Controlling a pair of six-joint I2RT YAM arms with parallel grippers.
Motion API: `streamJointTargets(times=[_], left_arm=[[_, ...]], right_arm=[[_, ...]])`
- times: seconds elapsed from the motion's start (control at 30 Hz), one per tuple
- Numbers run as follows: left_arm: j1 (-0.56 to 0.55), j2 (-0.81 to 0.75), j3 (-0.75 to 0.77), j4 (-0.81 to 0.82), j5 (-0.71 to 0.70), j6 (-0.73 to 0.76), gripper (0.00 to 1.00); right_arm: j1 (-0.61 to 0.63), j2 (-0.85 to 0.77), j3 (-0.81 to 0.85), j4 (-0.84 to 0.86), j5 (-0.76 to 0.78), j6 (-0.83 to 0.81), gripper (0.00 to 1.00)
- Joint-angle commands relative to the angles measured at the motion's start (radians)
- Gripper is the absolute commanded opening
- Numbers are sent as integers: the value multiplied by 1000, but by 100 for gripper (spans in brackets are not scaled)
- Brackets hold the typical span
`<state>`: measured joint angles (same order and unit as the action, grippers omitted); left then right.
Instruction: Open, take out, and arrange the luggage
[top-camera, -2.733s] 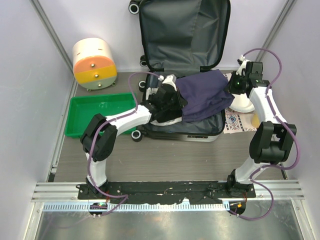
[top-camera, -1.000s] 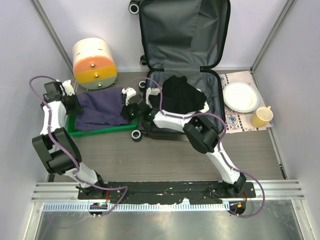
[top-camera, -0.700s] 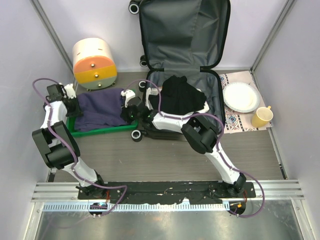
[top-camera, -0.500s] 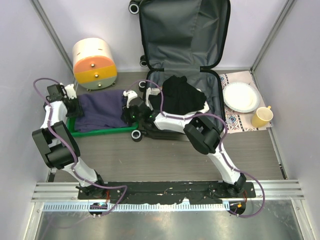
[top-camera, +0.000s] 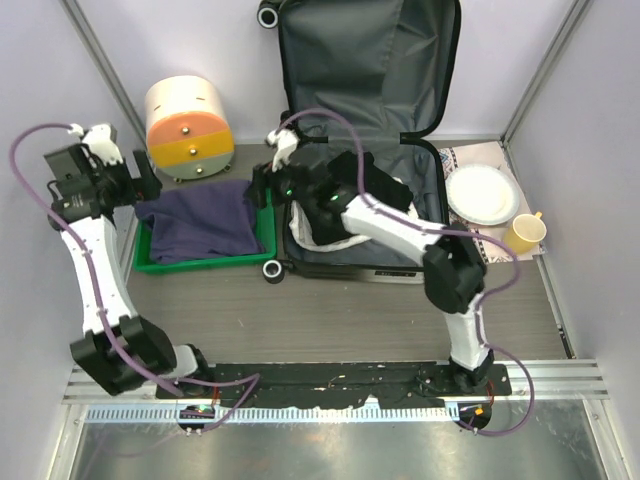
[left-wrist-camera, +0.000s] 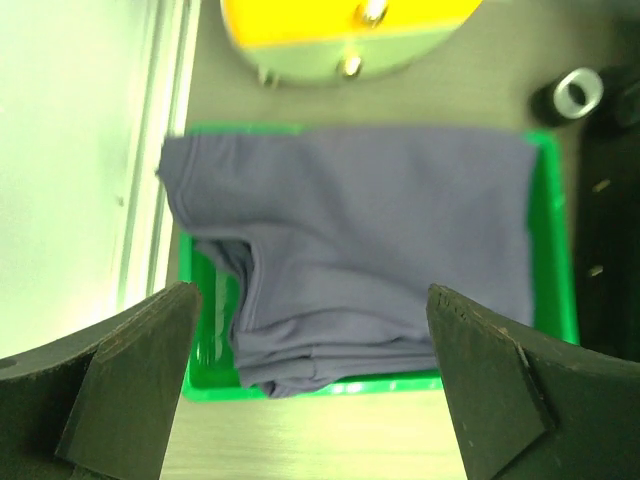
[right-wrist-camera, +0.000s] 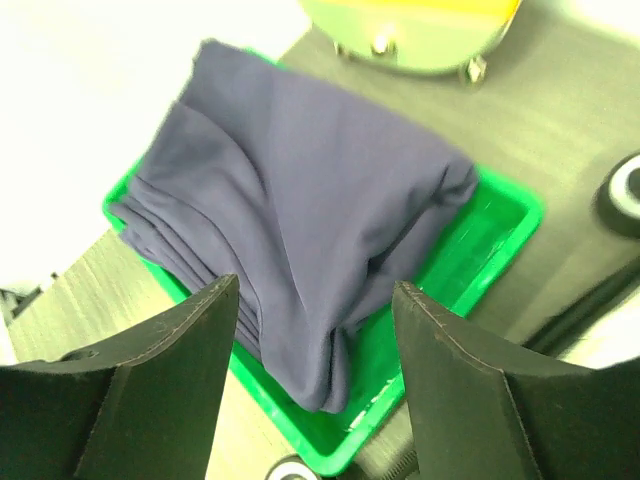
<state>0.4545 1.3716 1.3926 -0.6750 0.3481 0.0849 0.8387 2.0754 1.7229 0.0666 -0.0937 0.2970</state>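
Note:
The luggage (top-camera: 425, 215) lies open on the table, its lid (top-camera: 370, 70) propped against the back wall. A black garment (top-camera: 365, 190) rests in its base. A folded navy garment (top-camera: 195, 225) lies in the green tray (top-camera: 265, 235), also visible as the navy garment (left-wrist-camera: 350, 250) and navy garment (right-wrist-camera: 300, 200). My left gripper (top-camera: 140, 182) hovers open above the tray's left end, left gripper (left-wrist-camera: 315, 390) empty. My right gripper (top-camera: 262, 185) hangs open above the tray's right edge, right gripper (right-wrist-camera: 315, 370) empty too.
A cream-and-orange cylinder (top-camera: 190, 125) stands behind the tray. Right of the luggage, a white plate (top-camera: 482, 193) and a yellow mug (top-camera: 522, 233) sit on a patterned mat (top-camera: 470, 250). White walls close in left, right and back.
Both grippers have opened and let go of the navy garment, which now lies in the tray. Both have risen; the left arm swung up and left, the right moved left toward the tray.

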Motion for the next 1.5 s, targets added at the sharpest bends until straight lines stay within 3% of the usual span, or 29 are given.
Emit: streamJointTargets(times=[0.0,0.07,0.23,0.33,0.53,0.73,1.07,1.1,1.17,1.2,1.23,1.4,1.47], left_arm=[[7,-123,109,-70,156,-118,100],[-3,-152,124,-78,281,-132,100],[-172,-173,132,-158,177,-180,100],[-319,-195,45,-88,103,-206,100],[-427,-166,-75,20,91,-277,100],[-433,-140,-99,60,100,-327,100],[-435,-141,-211,160,150,-341,100],[-435,-135,-210,161,155,-341,100],[-441,-128,-199,160,152,-340,100],[-445,-123,-193,163,150,-338,100],[-444,-118,-187,166,149,-333,100],[-592,-51,-93,178,109,-362,100],[-635,-6,-73,231,127,-437,99]], right_arm=[[-87,-251,15,-110,-119,-136,67],[-156,-348,-63,-180,-133,-193,64],[-280,-509,-259,-375,-155,-370,57],[-285,-572,-374,-438,-204,-485,51],[-234,-560,-496,-389,-221,-588,49],[-173,-440,-494,-315,-135,-647,57],[-110,-342,-499,-216,-51,-719,60],[-110,-334,-497,-205,-35,-714,58],[-115,-325,-477,-194,-6,-708,38],[-119,-327,-465,-195,8,-707,15],[-128,-337,-459,-194,9,-705,3],[-260,-423,-386,-247,-125,-599,1],[-321,-471,-375,-257,-170,-546,1]])
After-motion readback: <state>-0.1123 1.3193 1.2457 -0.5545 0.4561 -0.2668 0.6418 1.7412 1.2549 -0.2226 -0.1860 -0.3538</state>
